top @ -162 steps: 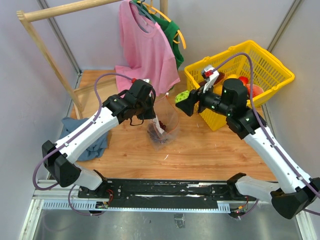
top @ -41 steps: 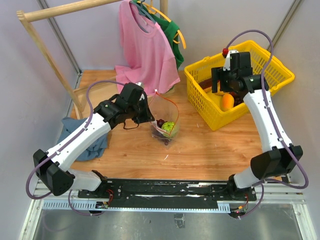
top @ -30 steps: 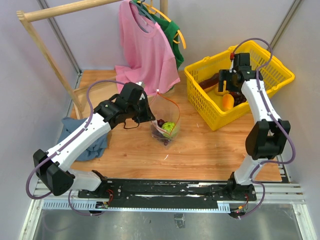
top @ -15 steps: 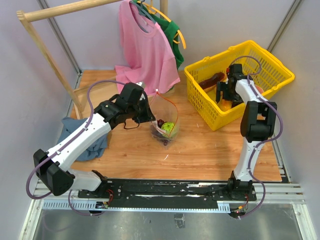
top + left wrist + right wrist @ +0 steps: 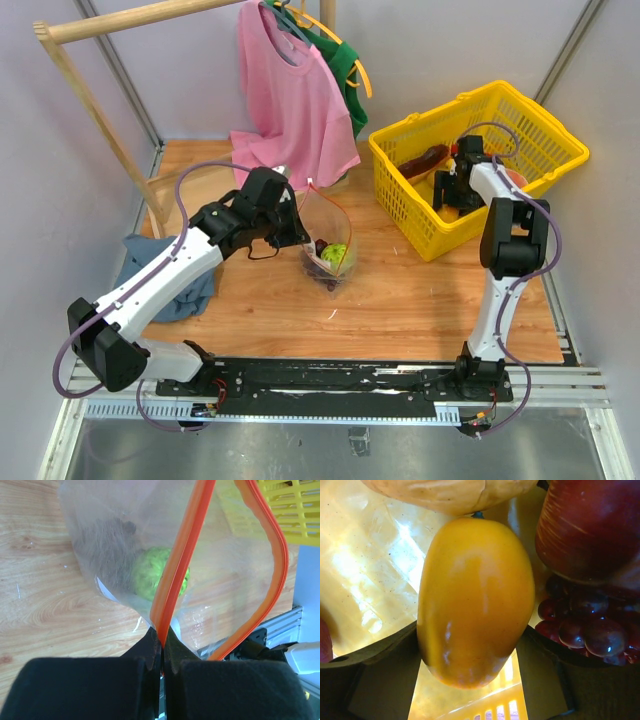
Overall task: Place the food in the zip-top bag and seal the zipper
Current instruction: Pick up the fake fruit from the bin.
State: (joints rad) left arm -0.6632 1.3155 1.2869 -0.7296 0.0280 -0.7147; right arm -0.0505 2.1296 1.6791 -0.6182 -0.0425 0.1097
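So the left gripper (image 5: pixel 161 649) is pinched tight on the zipper (image 5: pixel 175 575), right at the low end of that red-orange strip. It's holding the zip-top bag (image 5: pixel 335 225) up with its mouth gaping wide over the wooden table (image 5: pixel 400 300). In the left wrist view the two sides of the strip bow apart into a loop. Inside the bag a bumpy green fruit (image 5: pixel 145 577) sits low, with a dark blurry lump (image 5: pixel 107 540) beside it that I can't really make out through the crinkly plastic. Over on the other side, the right gripper (image 5: pixel 470 635) is down inside the yellow basket (image 5: pixel 415 215). Its fingers (image 5: pixel 375 675) sit on either side of an orange-yellow fruit (image 5: pixel 475 580), snug up against both flanks. Honestly can't tell whether they've actually clamped it or are only resting against it. Right next to that fruit are a dark red fruit (image 5: pixel 592 525) and a bunch of purple grapes (image 5: pixel 582 630), and something pale tan (image 5: pixel 450 492) sits at its top end. Behind the bag a pink shirt (image 5: pixel 290 90) hangs from a wooden rack (image 5: pixel 90 110), and a blue cloth (image 5: pixel 200 290) lies crumpled under the left arm.
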